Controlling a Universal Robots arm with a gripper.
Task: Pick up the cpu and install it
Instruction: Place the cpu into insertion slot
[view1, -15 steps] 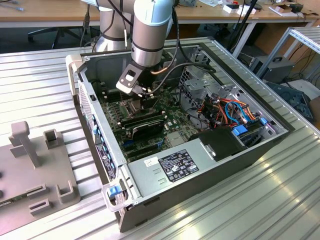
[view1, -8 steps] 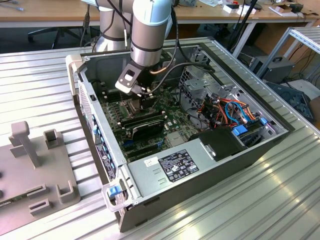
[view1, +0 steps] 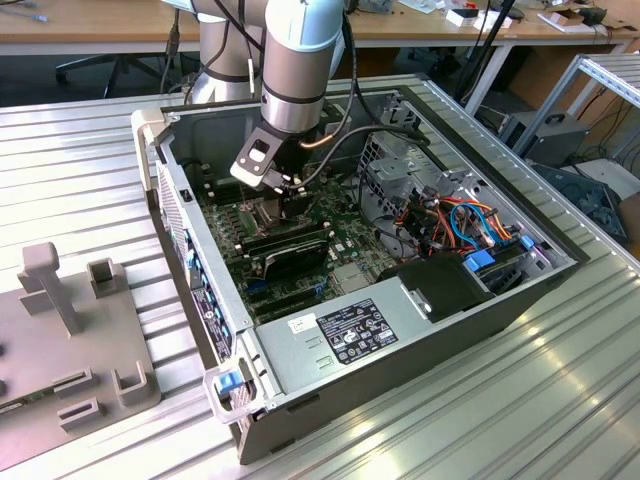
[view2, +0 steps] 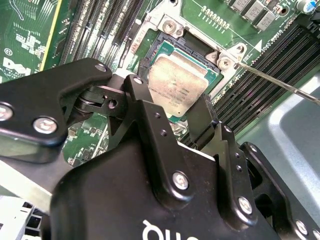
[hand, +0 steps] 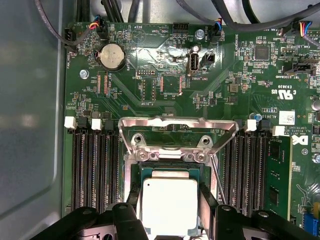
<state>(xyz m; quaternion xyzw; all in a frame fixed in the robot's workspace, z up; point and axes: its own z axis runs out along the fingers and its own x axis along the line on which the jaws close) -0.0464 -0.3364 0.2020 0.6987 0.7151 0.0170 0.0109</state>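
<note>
Dull silver-grey top, green edge: cpu (hand: 169, 206). Matte black: gripper (view2: 174, 112). Green with fine pale tracing: motherboard (hand: 150, 65); black memory slots (hand: 92, 170). Bright silver: socket frame (hand: 177, 127), coin battery (hand: 112, 55). Exterior view: grey computer case (view1: 400, 350) centre; orange, blue cables (view1: 470, 215) right of centre; ribbed silver table (view1: 500, 420).

Arm (view1: 300, 60) is reaching straight down; gripper (hand: 169, 194) is pinching the cpu (hand: 169, 210) (fingers (hand: 134, 194) flanking opposite edges).

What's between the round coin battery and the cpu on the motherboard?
The open silver socket frame, between coin battery and cpu, in the first wrist view.
</note>
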